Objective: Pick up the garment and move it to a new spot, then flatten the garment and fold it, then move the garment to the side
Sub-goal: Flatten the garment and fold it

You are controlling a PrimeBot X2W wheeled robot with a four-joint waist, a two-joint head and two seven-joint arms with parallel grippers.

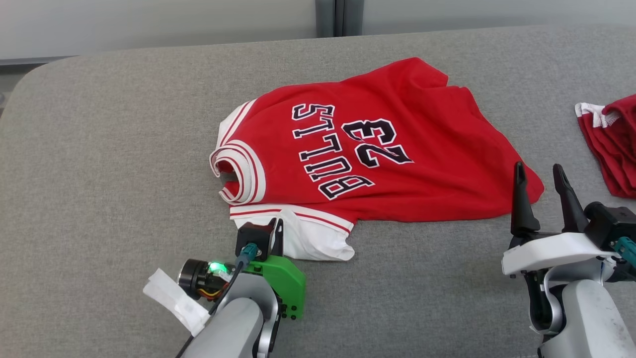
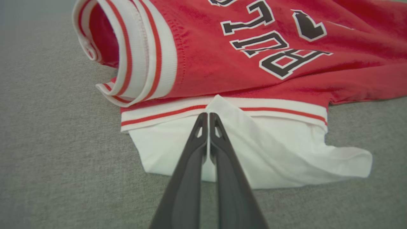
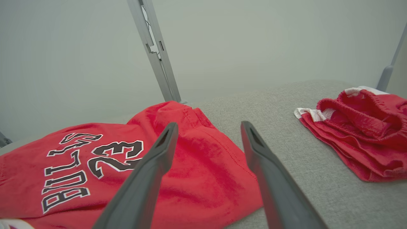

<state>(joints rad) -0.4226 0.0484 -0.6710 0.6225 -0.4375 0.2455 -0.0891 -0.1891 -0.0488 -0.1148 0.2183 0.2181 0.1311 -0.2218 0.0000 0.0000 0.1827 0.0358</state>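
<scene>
My left gripper [image 2: 208,115]: it was squeezed shut on a little bump of the white cloth [image 2: 254,152] at the near edge of the jersey [image 1: 397,149]. I think that spot was good because it stuck out and was easy to grab for the lift.
My right gripper [image 1: 539,171]: its two fingers stood wide apart and held nothing. It sat just by the jersey's near right corner, ready to help, I think.
Jersey: red, with BULLS 23 on it. It lay rumpled in the middle of the bench [image 1: 99,174], not lifted yet.
Other red clothes [image 1: 613,144]: a small pile by the right edge of the bench, well apart from the jersey.
Bench: grey and soft-looking, with a round far left corner.
Room: a pale wall [image 3: 79,47] and a grey metal post [image 3: 155,51] stood behind the far edge.
</scene>
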